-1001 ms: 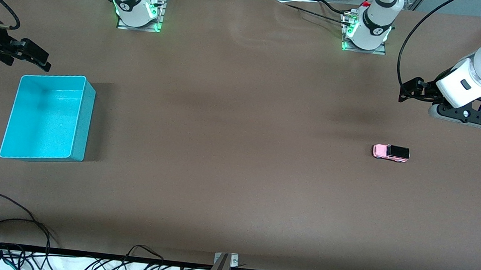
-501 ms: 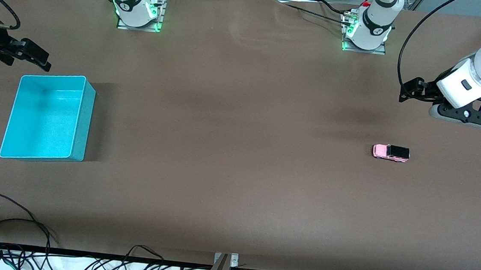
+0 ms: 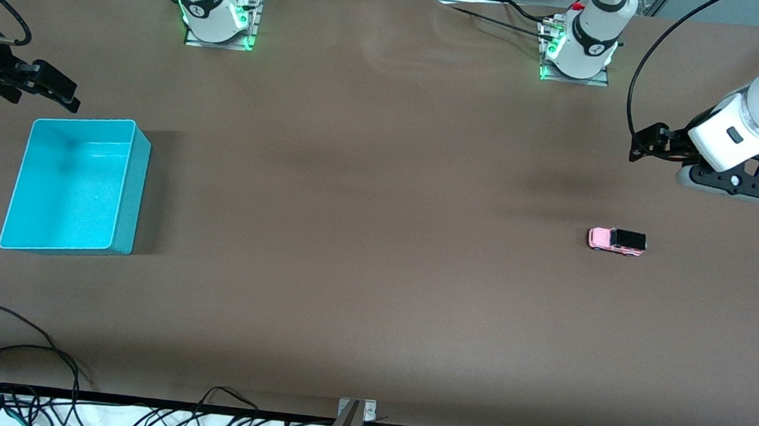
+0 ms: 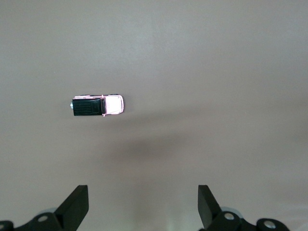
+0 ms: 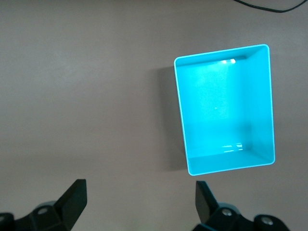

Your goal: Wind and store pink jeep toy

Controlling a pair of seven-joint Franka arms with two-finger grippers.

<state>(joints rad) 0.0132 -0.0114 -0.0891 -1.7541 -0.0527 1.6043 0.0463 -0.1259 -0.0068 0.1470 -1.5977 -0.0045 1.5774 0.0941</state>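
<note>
Reaching for the pink jeep toy (image 3: pixel 616 240) looks like the job right now, and nothing has grabbed it yet. The little car sits flat on its wheels on the brown worktop (image 3: pixel 376 253), at the left arm's end, below and a bit off to one side of the left claw (image 4: pixel 143 204). That claw hangs up in the air with its two fingers wide apart and nothing in them. To do this well, I think it should slide over until the car is right between the fingers, come straight down, and squeeze the long sides gently, because the car is tiny and could roll or skid away. The right claw (image 5: pixel 138 201) waits up high, just beside the turquoise bin (image 3: pixel 130 183), fingers spread wide too and holding nothing. The bin is open on top with nothing in it, well apart from the car at the right arm's end. Between car and bin the worktop is bare, so there is lots of room to move. I would watch the bin's tall walls when the car goes in.
</note>
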